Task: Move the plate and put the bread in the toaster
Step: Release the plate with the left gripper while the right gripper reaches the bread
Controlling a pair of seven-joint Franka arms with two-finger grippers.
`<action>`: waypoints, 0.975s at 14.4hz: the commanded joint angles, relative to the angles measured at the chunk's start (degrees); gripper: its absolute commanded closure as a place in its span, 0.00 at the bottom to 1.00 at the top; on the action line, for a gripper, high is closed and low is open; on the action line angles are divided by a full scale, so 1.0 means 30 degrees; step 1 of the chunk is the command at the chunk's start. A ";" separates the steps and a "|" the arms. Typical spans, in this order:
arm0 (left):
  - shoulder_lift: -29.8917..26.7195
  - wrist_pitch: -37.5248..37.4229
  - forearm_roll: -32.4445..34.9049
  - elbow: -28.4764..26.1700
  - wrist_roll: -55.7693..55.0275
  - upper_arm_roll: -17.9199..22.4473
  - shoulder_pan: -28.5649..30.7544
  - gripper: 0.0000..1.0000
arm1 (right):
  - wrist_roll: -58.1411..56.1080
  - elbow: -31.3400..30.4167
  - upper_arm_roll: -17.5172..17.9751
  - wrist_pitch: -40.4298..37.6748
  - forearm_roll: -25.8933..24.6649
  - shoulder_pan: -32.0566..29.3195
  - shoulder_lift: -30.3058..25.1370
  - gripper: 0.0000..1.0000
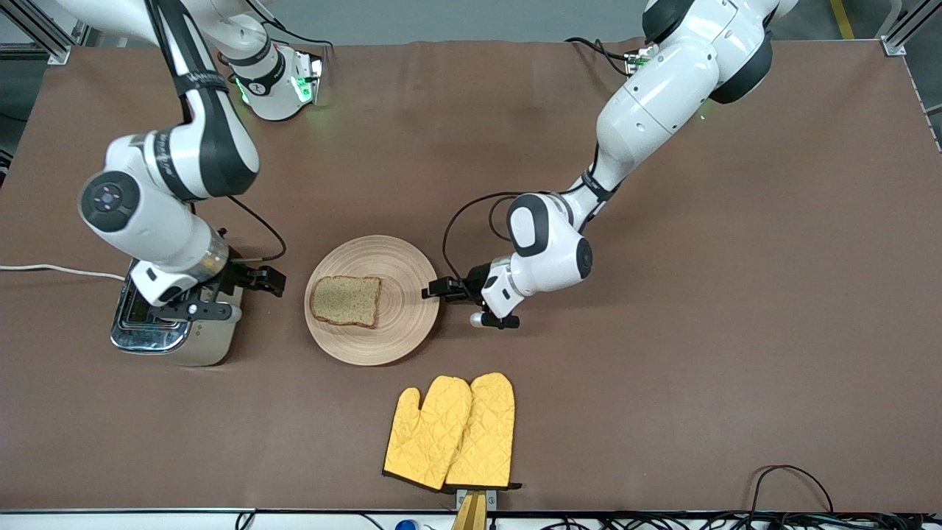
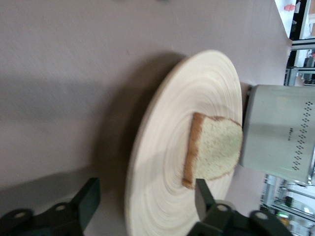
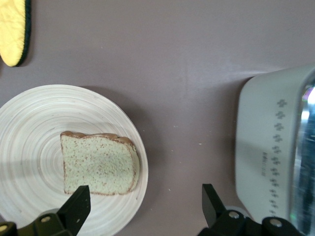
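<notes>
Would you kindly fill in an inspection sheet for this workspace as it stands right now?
Surface: brown table, flat, no spills seen.
Job's things: bread lies flat on the plate; toaster stands beside the plate toward the right arm's end, slots not holding bread.
Clutter: pair of yellow oven mitts, nearer the front camera than the plate.
Grippers: left gripper open, low at the plate's rim; right gripper open, between toaster and plate.
Cables: white cord runs from the toaster to the table edge; black cables loop at both wrists.
Surroundings: metal frame posts at the table's corners; wires along the near edge.
</notes>
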 commanded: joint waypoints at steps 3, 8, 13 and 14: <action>-0.2552 -0.4060 0.4538 -0.1454 -0.0600 0.0606 0.3184 0.00 | 0.0503 -0.1024 -0.0138 0.2837 0.0093 0.0807 0.1202 0.00; -0.5421 -1.0419 1.3675 -0.1280 -0.2273 0.0548 0.7463 0.00 | 0.0532 -0.1966 -0.0167 0.4340 0.0035 0.1510 0.2051 0.07; -0.8673 -1.4817 1.8431 -0.0930 -0.2157 0.0607 0.9810 0.00 | 0.0971 -0.2493 -0.0167 0.4311 0.0035 0.1541 0.2169 0.17; -0.9144 -1.6305 1.8814 -0.0290 -0.2157 0.0607 1.0221 0.00 | 0.0971 -0.2523 -0.0167 0.4340 0.0035 0.1541 0.2315 0.17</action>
